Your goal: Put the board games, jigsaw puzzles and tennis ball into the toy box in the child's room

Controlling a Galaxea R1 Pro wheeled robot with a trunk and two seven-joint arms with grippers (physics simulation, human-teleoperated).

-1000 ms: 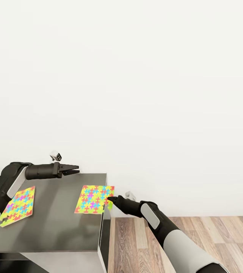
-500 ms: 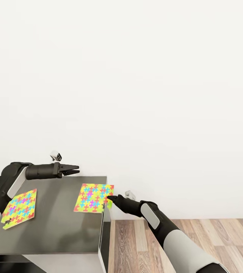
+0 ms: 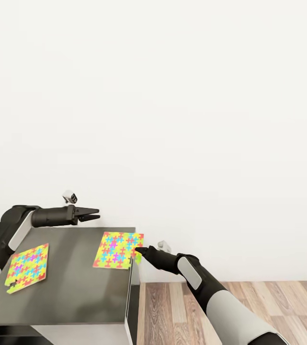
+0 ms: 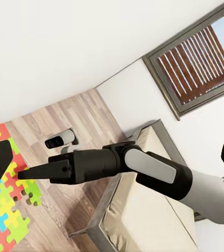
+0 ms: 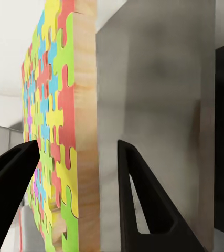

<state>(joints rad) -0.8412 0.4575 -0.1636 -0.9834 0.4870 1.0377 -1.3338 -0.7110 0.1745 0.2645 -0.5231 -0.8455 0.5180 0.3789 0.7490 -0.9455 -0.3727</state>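
Observation:
Two bright multicoloured jigsaw puzzles lie on a dark grey table [image 3: 72, 282]. One puzzle [image 3: 27, 266] lies near the table's left side, under my left arm. The other puzzle [image 3: 119, 250] sits at the right edge and overhangs it slightly. My right gripper [image 3: 138, 250] is closed on that overhanging edge. In the right wrist view the puzzle's wooden edge [image 5: 85, 131] stands between the two fingers. My left gripper [image 3: 95, 213] hovers open above the table's far edge, holding nothing.
A plain white wall rises right behind the table. Wooden floor [image 3: 268, 306] lies to the right of the table's right edge. The left wrist view shows a bed frame [image 4: 143, 220] and a window with blinds [image 4: 195, 68].
The whole head view has shifted: the table, the left puzzle and the floor sit lower in the picture. The right puzzle has stayed at my right gripper and now lies nearer the table's far edge.

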